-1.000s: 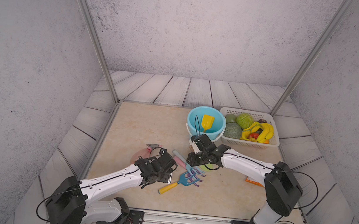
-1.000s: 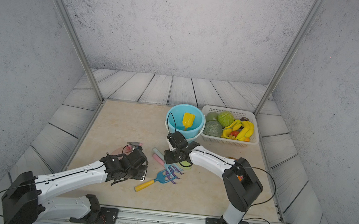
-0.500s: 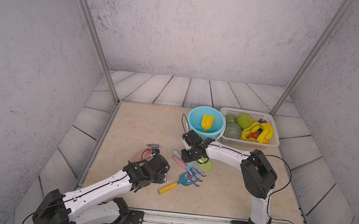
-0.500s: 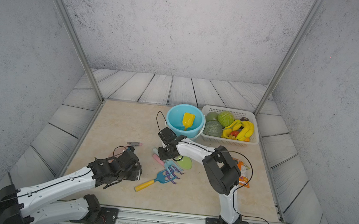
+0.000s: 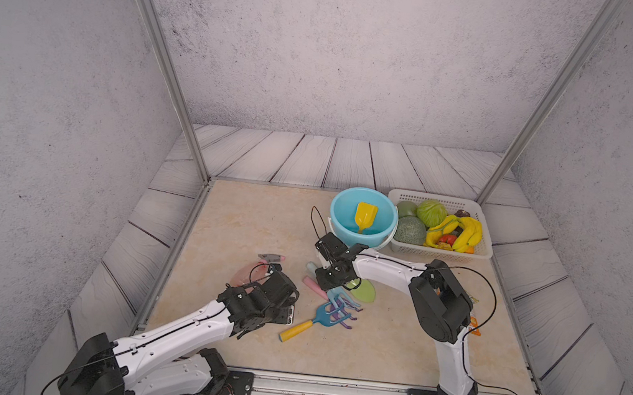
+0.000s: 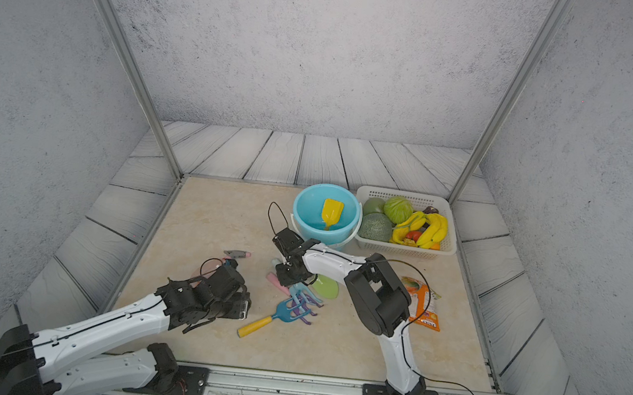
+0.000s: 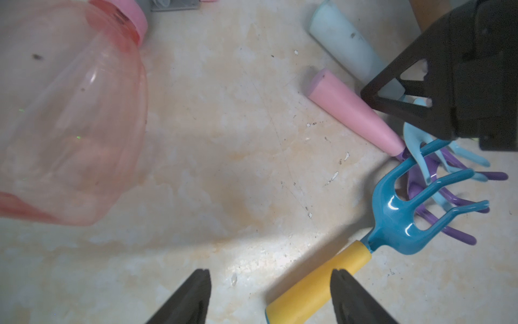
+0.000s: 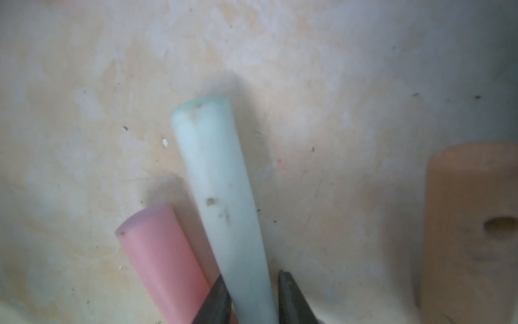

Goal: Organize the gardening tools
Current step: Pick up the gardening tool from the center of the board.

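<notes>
The yellow scoop point(image 5: 365, 215) stands in the light-blue bucket point(image 5: 335, 216). Three rakes lie tangled mid-table: a blue rake with a yellow handle point(image 5: 320, 319), a purple rake with a pink handle point(image 7: 350, 109), and a light-blue rake with a pale handle point(image 8: 221, 196). My right gripper point(image 5: 328, 284) straddles that pale handle, which lies on the table. One finger touches it and a sliver of gap shows at the other. The green trowel point(image 5: 364, 290) lies beside it. My left gripper point(image 7: 270, 270) hangs open over bare table, between the pink spray bottle point(image 7: 70, 112) and the yellow handle.
A white basket point(image 5: 443, 199) of plastic fruit and vegetables stands at the back right, beside the bucket. An orange packet point(image 6: 425, 306) lies behind my right arm's elbow. Metal frame posts rise at the back corners.
My right gripper has shifted left onto the pale-blue handle and its jaws have narrowed round it. The left arm has drawn back a little toward the front.
</notes>
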`<state>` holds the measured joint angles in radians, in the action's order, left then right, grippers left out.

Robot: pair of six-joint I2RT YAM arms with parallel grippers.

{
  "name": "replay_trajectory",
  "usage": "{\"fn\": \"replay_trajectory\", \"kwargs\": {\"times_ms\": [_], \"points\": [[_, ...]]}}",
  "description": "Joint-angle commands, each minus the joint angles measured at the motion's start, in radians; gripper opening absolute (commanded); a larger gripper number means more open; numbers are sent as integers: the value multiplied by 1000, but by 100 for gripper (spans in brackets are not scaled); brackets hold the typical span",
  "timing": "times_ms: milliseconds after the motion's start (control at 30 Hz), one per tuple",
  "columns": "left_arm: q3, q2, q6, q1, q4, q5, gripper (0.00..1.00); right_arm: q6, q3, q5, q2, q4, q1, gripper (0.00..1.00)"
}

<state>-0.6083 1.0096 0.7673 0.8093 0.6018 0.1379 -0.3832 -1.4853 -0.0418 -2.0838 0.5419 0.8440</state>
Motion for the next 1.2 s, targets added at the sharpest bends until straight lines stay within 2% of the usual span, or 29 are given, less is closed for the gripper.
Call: {"fn": "replay_trajectory", "kwargs": {"times_ms": [0,300,633,1167], "points": [[-2,3,-8,-7,11,3,74,21,-13,43,-40,27,9,29],[-22,11,-13,-9,13,-6,73,72,-39,77,-5,64,10,19],[-39,9,-24,-9,19,-3,73,129,-89,144,57,115,10,17],[-56,-17,-48,-10,33,-15,73,112,-125,101,63,118,9,14]]}}
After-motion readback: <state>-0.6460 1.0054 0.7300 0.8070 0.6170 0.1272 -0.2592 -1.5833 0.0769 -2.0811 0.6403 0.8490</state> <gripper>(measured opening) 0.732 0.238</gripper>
